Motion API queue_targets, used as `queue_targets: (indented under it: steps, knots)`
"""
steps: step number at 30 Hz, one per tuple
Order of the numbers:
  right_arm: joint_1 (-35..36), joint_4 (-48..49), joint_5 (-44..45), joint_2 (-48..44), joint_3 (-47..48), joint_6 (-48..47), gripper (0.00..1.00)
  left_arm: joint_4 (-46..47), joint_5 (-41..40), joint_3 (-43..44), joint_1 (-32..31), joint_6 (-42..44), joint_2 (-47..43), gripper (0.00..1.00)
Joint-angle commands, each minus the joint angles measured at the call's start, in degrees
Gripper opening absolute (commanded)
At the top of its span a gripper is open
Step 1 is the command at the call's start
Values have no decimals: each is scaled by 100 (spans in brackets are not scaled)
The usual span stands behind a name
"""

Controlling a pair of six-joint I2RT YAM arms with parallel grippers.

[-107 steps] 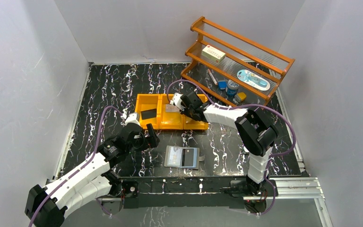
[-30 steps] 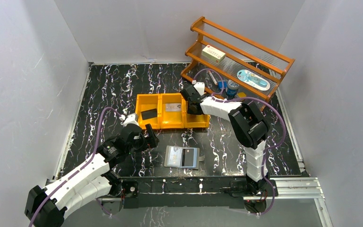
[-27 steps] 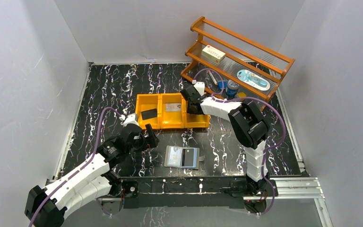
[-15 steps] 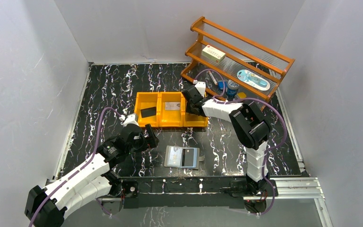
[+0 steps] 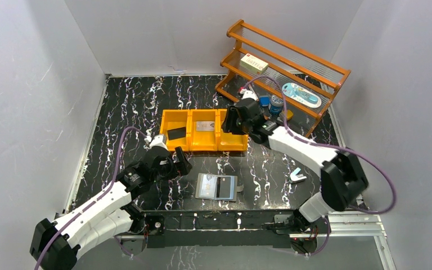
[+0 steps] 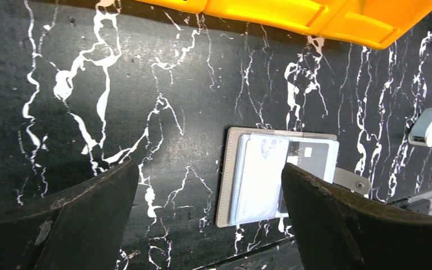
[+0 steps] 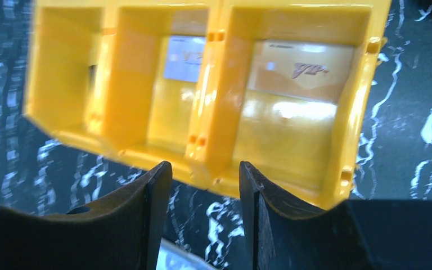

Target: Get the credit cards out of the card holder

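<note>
The card holder (image 5: 216, 187) lies open and flat near the front edge. In the left wrist view (image 6: 228, 180) a black card (image 6: 310, 160) shows in its right leaf beside pale lining. My left gripper (image 5: 177, 164) hovers left of it, wide open and empty (image 6: 208, 185). The orange bin (image 5: 190, 147) holds a black card (image 5: 176, 134), a silvery card (image 5: 205, 126) (image 7: 183, 53) and a tan-orange card (image 7: 301, 70), one per compartment. My right gripper (image 5: 232, 121) is above the bin's right end, open and empty (image 7: 202, 180).
A wooden rack (image 5: 315, 67) stands at the back right with a cream box (image 5: 255, 63) and small items on it. A small pale grey clip-like object (image 5: 298, 175) (image 6: 426, 127) lies on the table right of the card holder. White walls close in both sides.
My right arm has swung its elbow out to the right and the gripper has risen and turned above the bin's right end. The bin has shifted slightly. My left arm has not moved.
</note>
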Motion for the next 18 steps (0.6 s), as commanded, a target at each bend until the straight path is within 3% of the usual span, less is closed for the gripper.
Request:
queue_targets:
  steps: [1, 6, 13, 18]
  knots:
    - [25, 411, -958, -888, -944, 535, 56, 402, 336, 37, 35, 42, 77, 98]
    - [255, 994, -2000, -1633, -2231, 1224, 53, 656, 630, 27, 35, 146, 220, 96]
    - [676, 932, -1943, -2024, -3008, 1703, 51, 1010, 997, -5, 35, 95, 339, 94]
    - [791, 880, -1961, -2040, -3048, 1721, 50, 1094, 1378, -72, 35, 128, 433, 93]
